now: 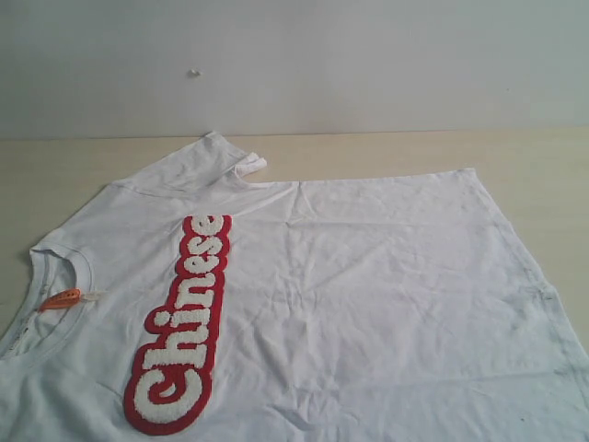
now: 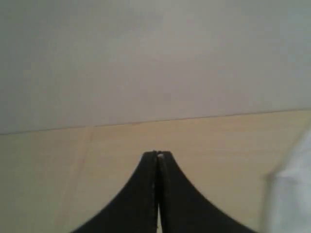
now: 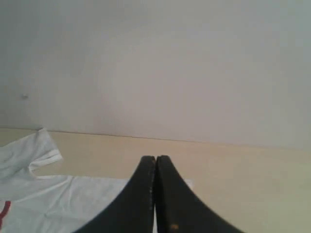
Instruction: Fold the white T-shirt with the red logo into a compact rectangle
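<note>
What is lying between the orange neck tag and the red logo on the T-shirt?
In the exterior view, only the ribbed collar and bare cloth of the white T-shirt lie between the orange neck tag and the red logo.

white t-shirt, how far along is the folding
Done: nothing yet. The white T-shirt lies spread flat on the table with the red logo face up and no fold showing. In hand: nothing; the left gripper and right gripper are both shut and empty. Left: every fold down to the compact rectangle.
</note>
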